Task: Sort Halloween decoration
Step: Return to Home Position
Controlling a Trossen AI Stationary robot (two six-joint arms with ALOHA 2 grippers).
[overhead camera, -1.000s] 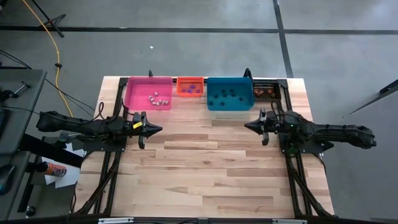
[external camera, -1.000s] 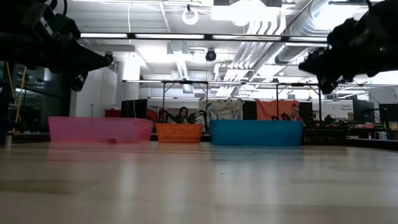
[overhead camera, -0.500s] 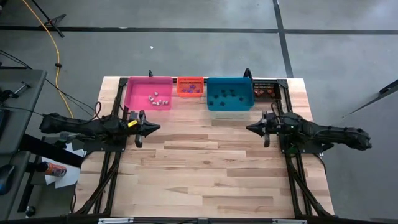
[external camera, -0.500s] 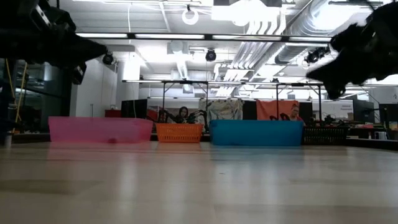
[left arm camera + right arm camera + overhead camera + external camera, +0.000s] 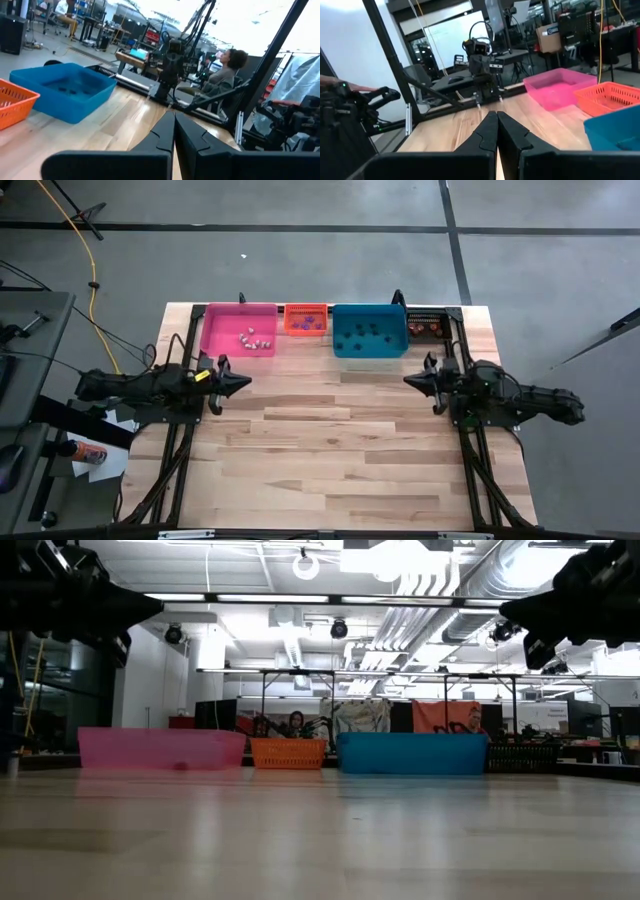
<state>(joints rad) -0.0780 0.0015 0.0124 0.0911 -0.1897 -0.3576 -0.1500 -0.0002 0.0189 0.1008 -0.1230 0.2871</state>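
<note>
High view coverage indicates that sorting is at or near completion: no loose trinket can be made out on the light wooden plank table (image 5: 330, 460), and every visible piece of Halloween decoration lies inside one of four containers lined up along the table's far edge. The shallow pink plastic bin (image 5: 225, 320), at the left end, holds a small cluster of pale whitish trinkets (image 5: 253, 338). Touching it on the right, the small orange mesh basket (image 5: 288, 320) holds a few purple trinkets (image 5: 309, 321). The deep blue plastic bin (image 5: 370, 350) comes next and contains several dark trinkets (image 5: 365, 332) spread across its floor. The small black mesh basket (image 5: 435, 333), at the right end, shows orange trinkets (image 5: 417, 326), too small to count. Judged from this layout, no item remains to be picked, and the only outstanding action is parking the arms. The left gripper (image 5: 247, 382) hovers above the table's left side, near the front of the pink bin and pointing toward the table centre. Its wrist view shows the two fingers pressed together with nothing between them. The right gripper (image 5: 407, 380) hovers above the right side, near the front corner of the blue bin and facing the left gripper. Its fingers are likewise closed together and hold nothing. Low view confirms that both arms are raised well clear of the table surface.
</note>
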